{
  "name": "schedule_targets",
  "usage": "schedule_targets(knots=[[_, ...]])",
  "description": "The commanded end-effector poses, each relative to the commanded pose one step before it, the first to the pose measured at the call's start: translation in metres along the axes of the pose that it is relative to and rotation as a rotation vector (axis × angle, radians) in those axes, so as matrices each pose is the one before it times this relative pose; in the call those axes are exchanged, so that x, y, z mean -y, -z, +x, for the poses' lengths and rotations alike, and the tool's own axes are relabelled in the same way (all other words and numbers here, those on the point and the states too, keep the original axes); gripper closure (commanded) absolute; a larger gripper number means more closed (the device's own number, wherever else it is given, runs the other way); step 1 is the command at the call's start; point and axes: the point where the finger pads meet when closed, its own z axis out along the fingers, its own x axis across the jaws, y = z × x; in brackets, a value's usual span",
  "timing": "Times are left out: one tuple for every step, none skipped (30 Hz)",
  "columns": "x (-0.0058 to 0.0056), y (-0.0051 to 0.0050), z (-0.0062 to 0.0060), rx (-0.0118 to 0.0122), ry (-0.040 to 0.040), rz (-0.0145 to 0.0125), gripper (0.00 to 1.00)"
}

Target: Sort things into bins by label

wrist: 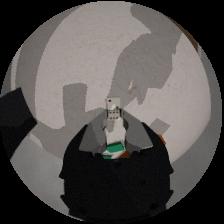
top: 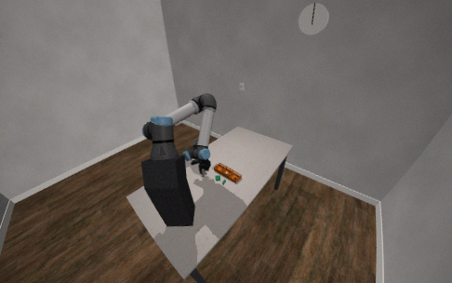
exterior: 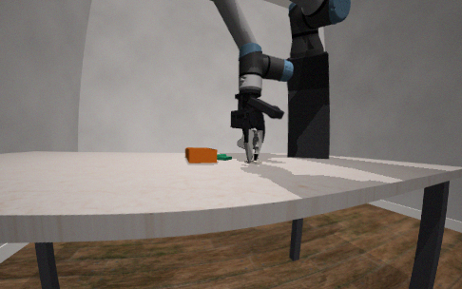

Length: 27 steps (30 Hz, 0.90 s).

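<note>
My gripper [exterior: 252, 158] points straight down with its fingertips at the table top, just right of the orange bin [exterior: 201, 155]. In the wrist view the fingers are shut on a small white die with dark dots [wrist: 112, 108]. A green patch [wrist: 114, 148] shows low between the fingers, close to the gripper body; I cannot tell what it is. In the top view the gripper [top: 203, 170] stands left of the long, low orange bin [top: 227, 170]. Two small green pieces [top: 217, 177] [top: 223, 181] lie on the table by the bin's near side. The bin labels are too small to read.
The arm's dark pedestal [top: 167, 191] stands on the table's near left part, close behind the gripper. The table edge [top: 260, 183] runs just beyond the bin on the right.
</note>
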Motion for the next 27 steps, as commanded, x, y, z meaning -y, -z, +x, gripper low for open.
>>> schedule_targets(knots=[[-0.00012, 0.00026, 0.00039, -0.00081, 0.00014, -0.00033, 1.0], [0.0, 0.0, 0.0, 0.0, 0.0, 0.0, 1.0], [0.0, 0.0, 0.0, 0.0, 0.0, 0.0, 1.0], [0.0, 0.0, 0.0, 0.0, 0.0, 0.0, 1.0], [0.0, 0.0, 0.0, 0.0, 0.0, 0.0, 1.0], [0.0, 0.0, 0.0, 0.0, 0.0, 0.0, 1.0], [0.0, 0.0, 0.0, 0.0, 0.0, 0.0, 1.0], [0.0, 0.0, 0.0, 0.0, 0.0, 0.0, 1.0], [0.0, 0.0, 0.0, 0.0, 0.0, 0.0, 1.0], [0.0, 0.0, 0.0, 0.0, 0.0, 0.0, 1.0], [0.0, 0.0, 0.0, 0.0, 0.0, 0.0, 1.0], [0.0, 0.0, 0.0, 0.0, 0.0, 0.0, 1.0], [0.0, 0.0, 0.0, 0.0, 0.0, 0.0, 1.0], [0.0, 0.0, 0.0, 0.0, 0.0, 0.0, 1.0], [0.0, 0.0, 0.0, 0.0, 0.0, 0.0, 1.0], [0.0, 0.0, 0.0, 0.0, 0.0, 0.0, 1.0], [0.00001, 0.00327, -0.00001, -0.00003, 0.0, -0.00002, 1.0], [0.0, 0.00333, 0.0, 0.0, 0.0, 0.0, 1.0], [0.0, 0.00333, 0.0, 0.0, 0.0, 0.0, 1.0], [0.0, 0.00333, 0.0, 0.0, 0.0, 0.0, 1.0], [0.0, 0.00333, 0.0, 0.0, 0.0, 0.0, 1.0], [0.0, 0.00333, 0.0, 0.0, 0.0, 0.0, 1.0], [0.0, 0.00333, 0.0, 0.0, 0.0, 0.0, 1.0], [0.0, 0.00333, 0.0, 0.0, 0.0, 0.0, 1.0], [0.0, 0.00333, 0.0, 0.0, 0.0, 0.0, 1.0], [0.0, 0.00333, 0.0, 0.0, 0.0, 0.0, 1.0], [0.0, 0.0, 0.0, 0.0, 0.0, 0.0, 1.0]])
